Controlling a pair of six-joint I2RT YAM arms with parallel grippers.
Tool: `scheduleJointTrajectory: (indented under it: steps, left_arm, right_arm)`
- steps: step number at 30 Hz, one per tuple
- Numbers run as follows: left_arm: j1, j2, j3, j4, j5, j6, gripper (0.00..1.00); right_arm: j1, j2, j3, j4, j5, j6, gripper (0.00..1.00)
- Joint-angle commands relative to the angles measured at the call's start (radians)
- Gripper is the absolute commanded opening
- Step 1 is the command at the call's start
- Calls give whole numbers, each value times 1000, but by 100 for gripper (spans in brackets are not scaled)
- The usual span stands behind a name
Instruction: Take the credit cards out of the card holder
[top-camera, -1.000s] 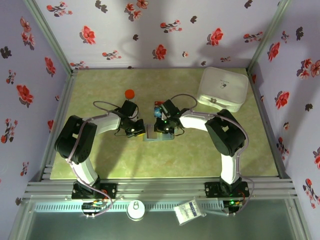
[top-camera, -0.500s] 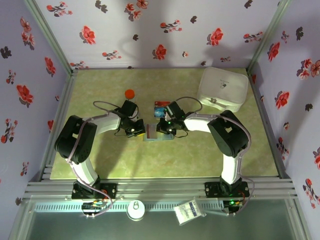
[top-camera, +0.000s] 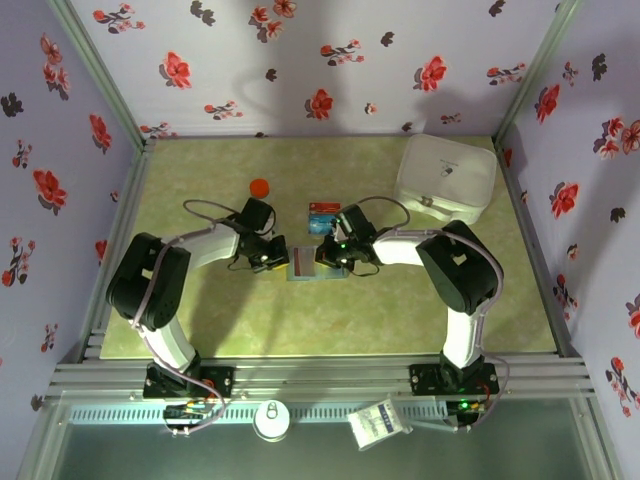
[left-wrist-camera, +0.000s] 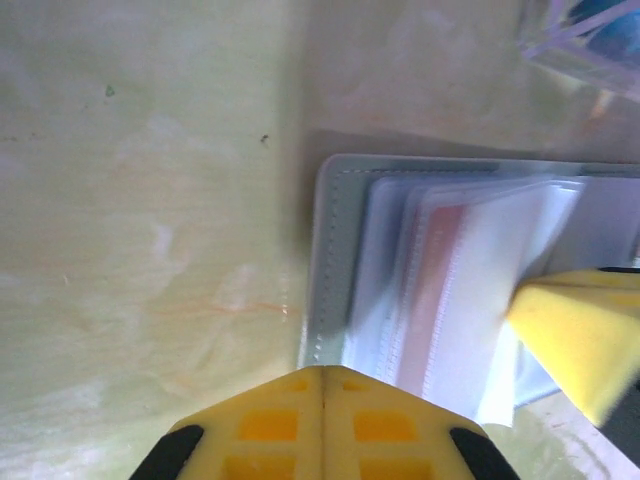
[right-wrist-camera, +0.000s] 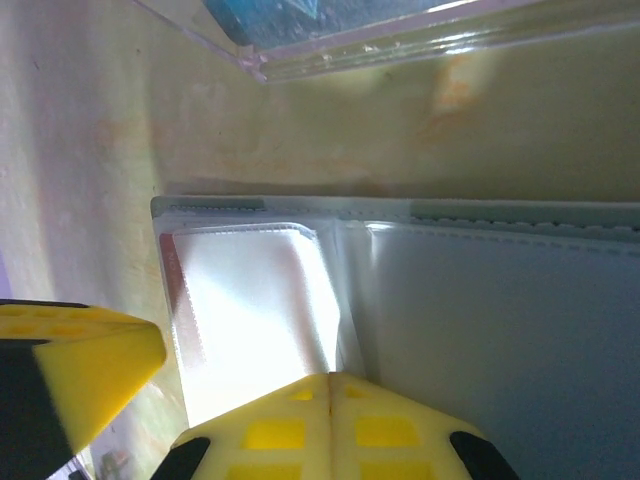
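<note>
Left hand (left-wrist-camera: 322, 372), fingers together on nothing, tip at the open card holder's (left-wrist-camera: 328, 250) near edge; right hand (right-wrist-camera: 328, 378) closed opposite on a clear sleeve's edge; red card (left-wrist-camera: 442, 290) sleeved just beyond the left tip, so removal judged not yet done.

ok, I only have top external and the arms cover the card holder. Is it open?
Observer: Yes. Left wrist shows the card holder lying open, its clear sleeves fanned up.
Operator: Any card in it?
Observer: Left wrist shows a reddish card inside one sleeve.
Operator: Fingers gripping anything?
Observer: Yes. In the wrist views the left fingers are closed with nothing between them, the right fingers on a clear sleeve's edge.
</note>
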Motion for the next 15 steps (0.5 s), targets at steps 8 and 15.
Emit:
scheduleJointTrajectory:
  steps: [8,15]
  left_arm:
    - [-13,-28,53,72,71,-75,18]
    - [-40,21,61,94,71,-91,28]
  right_arm:
    - [-16,-9,-47,56,-17,48,6]
    - [-26,2,-45,52,-41,39,6]
